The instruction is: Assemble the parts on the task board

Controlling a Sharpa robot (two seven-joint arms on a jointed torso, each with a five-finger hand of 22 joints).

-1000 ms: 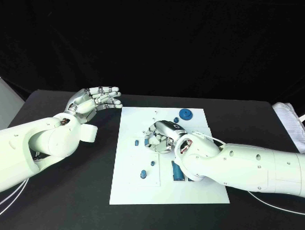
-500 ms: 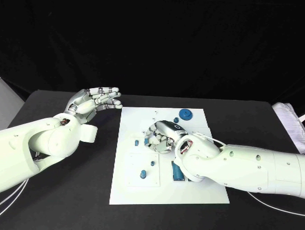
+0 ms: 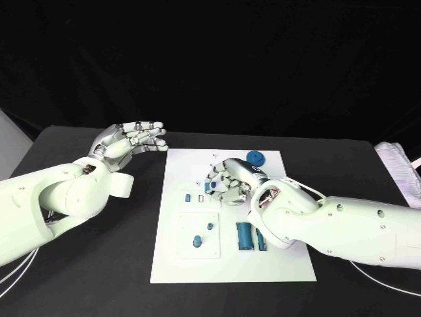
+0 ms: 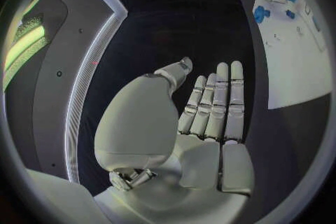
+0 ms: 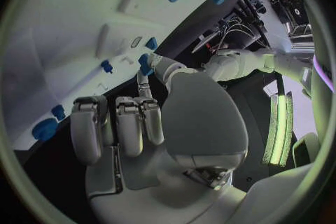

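The white task board (image 3: 267,267) lies in the middle of the black table. My right hand (image 3: 231,183) hovers over its middle with the fingers curled. Thumb and a finger pinch a small blue part (image 5: 145,63). A blue gear (image 3: 256,157) sits near the board's far edge. Two blue blocks (image 3: 242,236) stand side by side beside my right forearm. Small blue pegs (image 3: 197,242) dot the board's left half. My left hand (image 3: 132,140) is raised off the board's far left corner, fingers apart and holding nothing; the left wrist view shows its flat palm (image 4: 210,106).
A white box (image 3: 0,142) stands at the table's left edge. A pale ribbed object (image 3: 406,173) lies at the right edge. Bare black table (image 3: 106,264) runs along the board's left side.
My right hand has shifted toward the board's far side, and both blue blocks now show beside the forearm. The left hand has stayed where it was.
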